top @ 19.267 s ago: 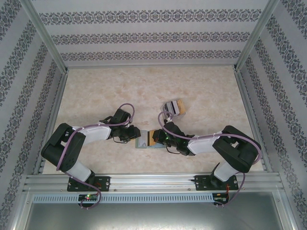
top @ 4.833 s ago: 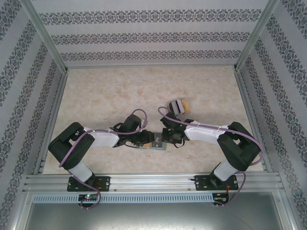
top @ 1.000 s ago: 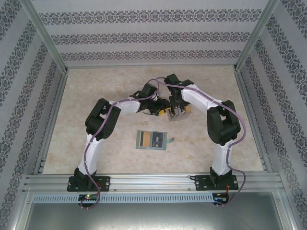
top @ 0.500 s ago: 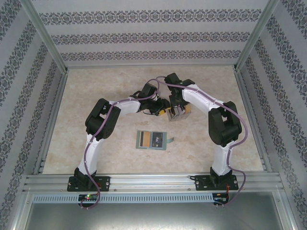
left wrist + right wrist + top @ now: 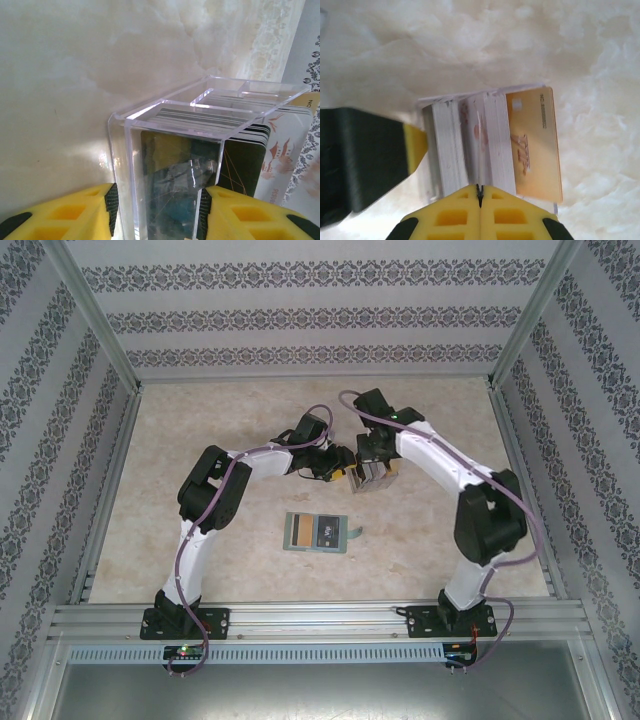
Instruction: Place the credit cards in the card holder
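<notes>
The credit cards (image 5: pixel 447 145) stand on edge in a clear plastic box (image 5: pixel 368 480), with a tan card (image 5: pixel 535 145) at one end. My right gripper (image 5: pixel 480 191) hangs over the stack (image 5: pixel 372 466), shut on the top edge of one thin credit card (image 5: pixel 479 150) in the middle. My left gripper (image 5: pixel 156 210) holds the box (image 5: pixel 165 190) from the side (image 5: pixel 346 472), a pad (image 5: pixel 111 207) on each wall. Cards (image 5: pixel 235 125) show through the box. The sage-green card holder (image 5: pixel 315 532) lies open on the table, nearer the arms, with a dark card on its right half.
Patterned walls and a metal frame (image 5: pixel 100 330) enclose the marble table (image 5: pixel 220 420). My left gripper's yellow finger (image 5: pixel 415 147) presses the box in the right wrist view. There is free room between the box and the card holder.
My right gripper's jaws have closed on a card in the stack, and the right arm's elbow has swung out to the right. The left arm has moved from the card holder to the box, which has hardly moved.
</notes>
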You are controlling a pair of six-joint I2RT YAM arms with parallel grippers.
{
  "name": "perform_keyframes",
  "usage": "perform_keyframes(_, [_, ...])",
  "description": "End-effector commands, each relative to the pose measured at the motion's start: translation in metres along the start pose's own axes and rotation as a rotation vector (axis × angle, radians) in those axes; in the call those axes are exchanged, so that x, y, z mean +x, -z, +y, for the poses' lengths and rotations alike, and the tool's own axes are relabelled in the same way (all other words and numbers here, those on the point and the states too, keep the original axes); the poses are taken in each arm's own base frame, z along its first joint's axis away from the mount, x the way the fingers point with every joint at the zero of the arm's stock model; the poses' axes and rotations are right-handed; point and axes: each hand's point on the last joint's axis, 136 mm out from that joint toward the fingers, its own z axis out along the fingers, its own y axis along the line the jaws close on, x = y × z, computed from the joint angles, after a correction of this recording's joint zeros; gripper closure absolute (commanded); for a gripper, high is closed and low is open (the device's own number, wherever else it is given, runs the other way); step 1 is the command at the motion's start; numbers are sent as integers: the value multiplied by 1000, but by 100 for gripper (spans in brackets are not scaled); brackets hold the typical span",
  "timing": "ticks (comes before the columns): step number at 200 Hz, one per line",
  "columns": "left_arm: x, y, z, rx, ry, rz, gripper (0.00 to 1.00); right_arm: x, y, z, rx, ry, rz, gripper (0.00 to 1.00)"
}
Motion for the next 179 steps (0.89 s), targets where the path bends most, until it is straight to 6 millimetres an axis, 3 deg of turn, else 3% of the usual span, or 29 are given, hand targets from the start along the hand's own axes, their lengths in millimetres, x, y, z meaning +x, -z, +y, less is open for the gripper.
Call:
perform_keyframes(1, [2, 18, -26, 25, -53, -9, 52, -7, 33, 4, -103, -137, -86, 97])
perform_keyframes(34, [4, 48, -42, 22, -117, -61, 47, 11, 53, 0, -151, -239, -128, 98])
perform_keyframes(63, [14, 81, -37, -22, -157, -116, 46, 38, 61, 3, -236, -349, -139, 99])
perform_keyframes(81, [27, 101, -23, -77, -177, -146, 45, 58, 60, 13, -306, -403, -137, 100])
perform_keyframes(111, [61, 129, 19, -163, -170, -155, 43, 96, 51, 37, -372, -415, -110, 100])
perform_keyframes(151, [105, 147, 73, -237, -121, -117, 40, 134, 33, 70, -406, -379, -55, 100])
perform_keyframes(179, [119, 150, 90, -252, -103, -102, 40, 147, 18, 76, -356, -361, -24, 100])
